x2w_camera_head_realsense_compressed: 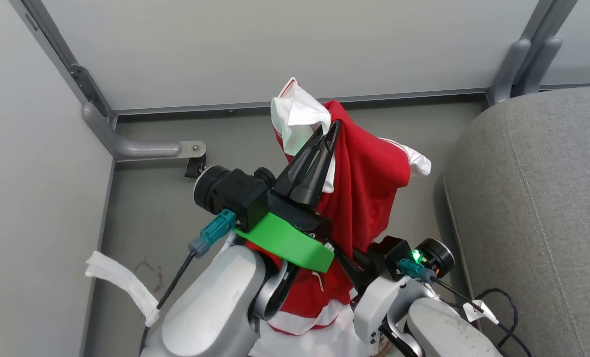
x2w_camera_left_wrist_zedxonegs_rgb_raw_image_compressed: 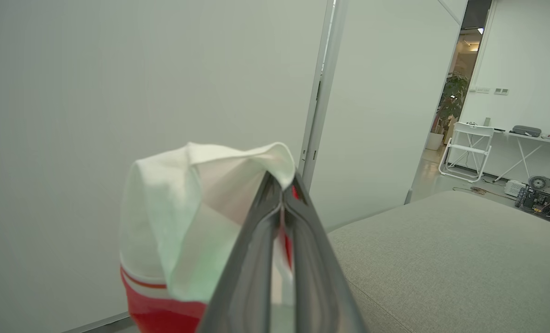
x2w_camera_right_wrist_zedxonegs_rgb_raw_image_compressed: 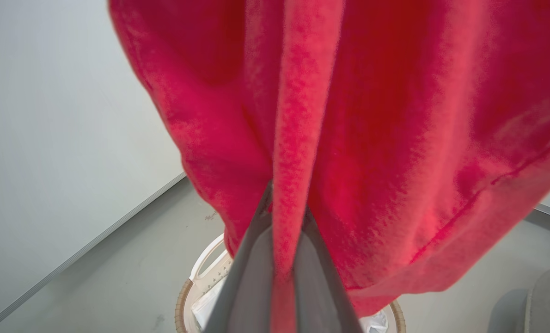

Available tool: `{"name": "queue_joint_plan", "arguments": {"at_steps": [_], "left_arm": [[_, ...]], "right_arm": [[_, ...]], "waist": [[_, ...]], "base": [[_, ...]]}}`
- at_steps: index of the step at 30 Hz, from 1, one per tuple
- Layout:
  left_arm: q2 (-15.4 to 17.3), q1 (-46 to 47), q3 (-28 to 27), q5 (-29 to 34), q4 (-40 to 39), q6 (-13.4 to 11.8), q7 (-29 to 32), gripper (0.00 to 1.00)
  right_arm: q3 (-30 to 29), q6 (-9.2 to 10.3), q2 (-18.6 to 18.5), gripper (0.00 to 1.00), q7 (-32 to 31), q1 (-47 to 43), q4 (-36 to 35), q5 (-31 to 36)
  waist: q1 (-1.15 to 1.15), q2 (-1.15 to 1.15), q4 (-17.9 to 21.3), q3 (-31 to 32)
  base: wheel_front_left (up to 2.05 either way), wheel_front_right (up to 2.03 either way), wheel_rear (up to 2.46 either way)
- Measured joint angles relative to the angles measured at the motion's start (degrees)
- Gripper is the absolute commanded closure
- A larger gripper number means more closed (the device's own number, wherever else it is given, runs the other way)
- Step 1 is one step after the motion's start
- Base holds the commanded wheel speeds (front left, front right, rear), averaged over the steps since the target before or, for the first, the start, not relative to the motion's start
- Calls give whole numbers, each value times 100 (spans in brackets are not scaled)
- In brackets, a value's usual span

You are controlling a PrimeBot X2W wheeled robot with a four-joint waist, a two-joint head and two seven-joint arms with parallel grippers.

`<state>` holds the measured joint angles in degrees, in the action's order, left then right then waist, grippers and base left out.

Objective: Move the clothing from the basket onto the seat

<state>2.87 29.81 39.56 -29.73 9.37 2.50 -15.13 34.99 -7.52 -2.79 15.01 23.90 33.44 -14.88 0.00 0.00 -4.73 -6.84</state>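
The clothing point(x2w_camera_head_realsense_compressed: 369, 178), a bright red jersey with white lining and striped trim, hangs in the air in front of me. My left gripper point(x2w_camera_head_realsense_compressed: 333, 126) is shut on its top edge, and the left wrist view shows white lining and red cloth pinched at the left gripper point(x2w_camera_left_wrist_zedxonegs_rgb_raw_image_compressed: 283, 181). Lower down, my right gripper point(x2w_camera_right_wrist_zedxonegs_rgb_raw_image_compressed: 287, 206) is shut on a vertical fold of the clothing point(x2w_camera_right_wrist_zedxonegs_rgb_raw_image_compressed: 395, 138). The basket point(x2w_camera_right_wrist_zedxonegs_rgb_raw_image_compressed: 180, 307), white with a brown rim, stands on the floor under the cloth. The seat point(x2w_camera_head_realsense_compressed: 543, 208), a big grey cushion, lies to the right, and the left wrist view shows the seat point(x2w_camera_left_wrist_zedxonegs_rgb_raw_image_compressed: 446, 263) too.
White partition walls point(x2w_camera_head_realsense_compressed: 275, 44) with grey metal feet point(x2w_camera_head_realsense_compressed: 141, 148) close the corner behind and to the left. A white strip point(x2w_camera_head_realsense_compressed: 121, 285) lies at the lower left. Black cables point(x2w_camera_head_realsense_compressed: 503, 307) trail by the seat's base. A doorway with a white chair point(x2w_camera_left_wrist_zedxonegs_rgb_raw_image_compressed: 469, 148) opens far right.
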Motion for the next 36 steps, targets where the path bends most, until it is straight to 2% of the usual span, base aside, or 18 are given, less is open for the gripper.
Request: {"name": "queue_joint_plan", "arguments": {"at_steps": [14,15,16,26,36], "left_arm": [[-1,5,-8,100,0,-23,0,100],[-1,4,-23,129,2,-26,0,54],[-3,3,-45,155,23,-53,-1,0],[-7,-169,-368,631,530,-46,-4,0],[-7,-530,-1034,1228,923,166,-4,0]], "right_arm": [[-81,1,0,100,0,-3,-56,-79],[-104,0,1,100,0,-8,-79,-79],[-124,0,0,100,0,-12,-101,-78],[-296,0,0,100,-1,-109,-436,-45],[-379,0,-4,100,-2,-316,-820,-109]], "waist": [[0,0,65,0],[0,0,74,3],[0,0,89,6],[0,0,428,7],[0,0,1287,-36]], "base": [[0,0,0],[0,0,0],[0,0,0],[0,0,0],[0,0,0]]}}
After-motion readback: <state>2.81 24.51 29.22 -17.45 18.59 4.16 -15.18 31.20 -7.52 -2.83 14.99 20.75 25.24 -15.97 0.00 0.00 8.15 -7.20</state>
